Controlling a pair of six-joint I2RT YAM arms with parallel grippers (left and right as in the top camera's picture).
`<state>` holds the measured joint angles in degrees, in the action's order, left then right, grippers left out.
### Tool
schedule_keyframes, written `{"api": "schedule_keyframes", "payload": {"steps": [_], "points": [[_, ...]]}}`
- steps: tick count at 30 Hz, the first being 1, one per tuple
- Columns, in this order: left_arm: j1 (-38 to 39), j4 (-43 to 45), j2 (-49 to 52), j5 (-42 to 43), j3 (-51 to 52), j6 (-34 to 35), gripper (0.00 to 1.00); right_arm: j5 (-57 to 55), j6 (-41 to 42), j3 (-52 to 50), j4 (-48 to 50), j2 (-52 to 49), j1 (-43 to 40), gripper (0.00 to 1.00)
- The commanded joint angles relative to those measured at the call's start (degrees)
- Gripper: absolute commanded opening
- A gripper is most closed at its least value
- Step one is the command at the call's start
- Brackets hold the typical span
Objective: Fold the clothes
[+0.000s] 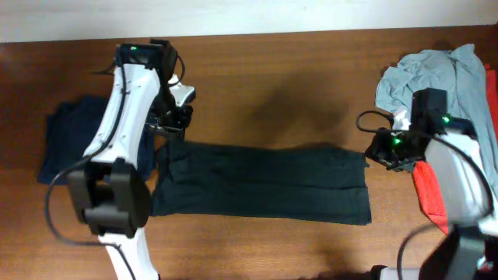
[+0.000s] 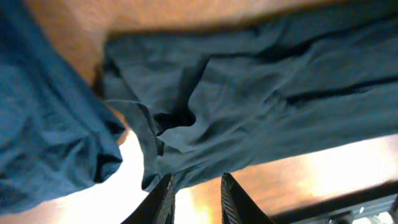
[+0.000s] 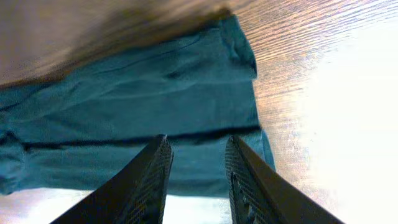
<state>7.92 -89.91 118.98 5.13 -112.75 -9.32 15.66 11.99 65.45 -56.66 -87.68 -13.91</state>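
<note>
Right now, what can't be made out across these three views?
- Black short-sleeved cotton T-shirt: left end, overhead, under the left arm.
- Its chest logo: shows in no view.
- Red shirt: overhead, mostly behind the right arm.
- Dark navy garment: left wrist, blurred, cut by the edge.

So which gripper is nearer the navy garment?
Left. The left gripper hovers at the left end of the black T-shirt, just beside the navy garment; the right gripper is at the shirt's far right end.
</note>
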Motion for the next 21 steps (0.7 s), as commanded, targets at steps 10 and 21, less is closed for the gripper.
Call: {"api": "schedule_keyframes", "payload": {"steps": [10, 21], "points": [[0.33, 12.13, -26.29, -10.49, 8.81, 13.0, 0.3, -0.92, 0.22, 1.09, -2.73, 20.04, 5.09, 0.52], [0.33, 45.18, -26.03, 8.96, 43.5, 9.92, 0.4, 0.5, 7.87, 1.01, 5.01, 3.34, 11.69, 0.44]]}}
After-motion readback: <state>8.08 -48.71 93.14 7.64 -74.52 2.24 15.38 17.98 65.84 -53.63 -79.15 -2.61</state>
